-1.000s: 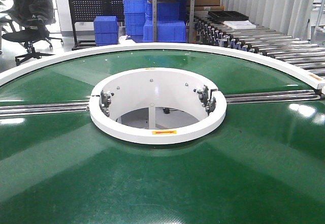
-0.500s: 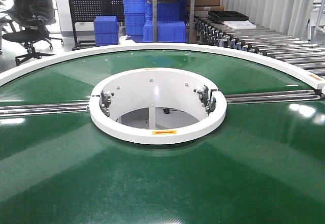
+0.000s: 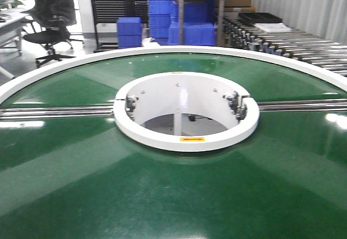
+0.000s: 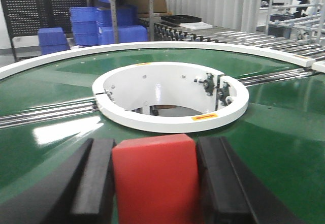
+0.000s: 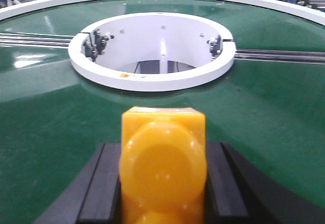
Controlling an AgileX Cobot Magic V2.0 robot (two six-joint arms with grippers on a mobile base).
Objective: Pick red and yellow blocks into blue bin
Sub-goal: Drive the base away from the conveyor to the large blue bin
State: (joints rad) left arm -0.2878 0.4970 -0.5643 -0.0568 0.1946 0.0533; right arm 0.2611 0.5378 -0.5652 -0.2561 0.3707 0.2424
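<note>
In the left wrist view the plain red block [image 4: 155, 181] fills the gap between the black fingers [image 4: 96, 183], so my left gripper [image 4: 155, 183] is shut on it above the green belt. In the right wrist view the yellow block [image 5: 163, 165], a round stud facing the camera, is clamped between the black fingers [image 5: 223, 188] of my right gripper [image 5: 163, 188]. Neither arm appears in the front-facing view. The blue bin is out of view.
A round green conveyor [image 3: 162, 195] surrounds a white ring hub [image 3: 187, 141] with an open centre. Metal rails [image 3: 59, 111] run left and right of the hub. Ribbed blue crates [image 3: 187, 25], roller tracks [image 3: 293, 41] and an office chair [image 3: 51, 22] stand behind.
The front-facing view has shifted: hub, crates and chair all sit about 30 pixels further right than half a second ago, and the picture is slightly blurred. No arm has entered it.
</note>
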